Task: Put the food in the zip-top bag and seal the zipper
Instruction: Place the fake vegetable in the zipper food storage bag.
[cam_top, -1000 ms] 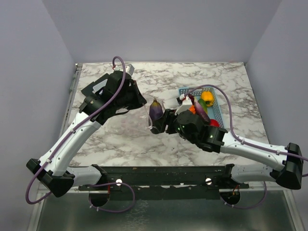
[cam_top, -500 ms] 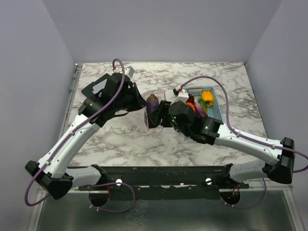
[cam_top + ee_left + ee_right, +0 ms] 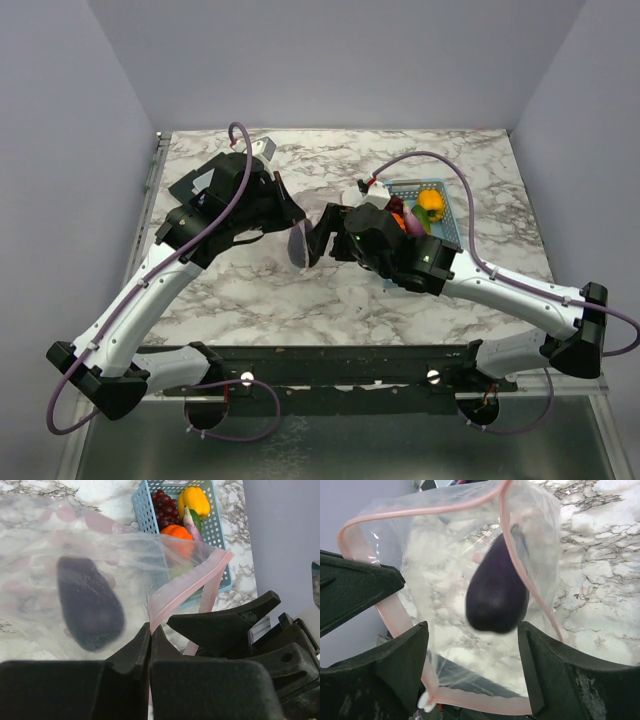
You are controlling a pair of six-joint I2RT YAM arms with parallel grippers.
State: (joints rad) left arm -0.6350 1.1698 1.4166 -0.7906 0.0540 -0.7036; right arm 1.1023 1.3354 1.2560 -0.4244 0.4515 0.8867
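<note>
Marble table [image 3: 400,160]: L claw [image 3: 150,632] pinches zip-top bag [image 3: 50,545]; R claw [image 3: 472,630] open, eggplant [image 3: 495,600] inside.

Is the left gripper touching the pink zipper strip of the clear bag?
Touching. The left wrist view shows the left gripper shut on the zipper, whose pink strip runs in between its closed jaws.

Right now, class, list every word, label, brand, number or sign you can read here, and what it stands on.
None can be read.
The bag, the eggplant inside it and the blue basket carry no print.
A pale patch on the left arm is too small to read.
</note>
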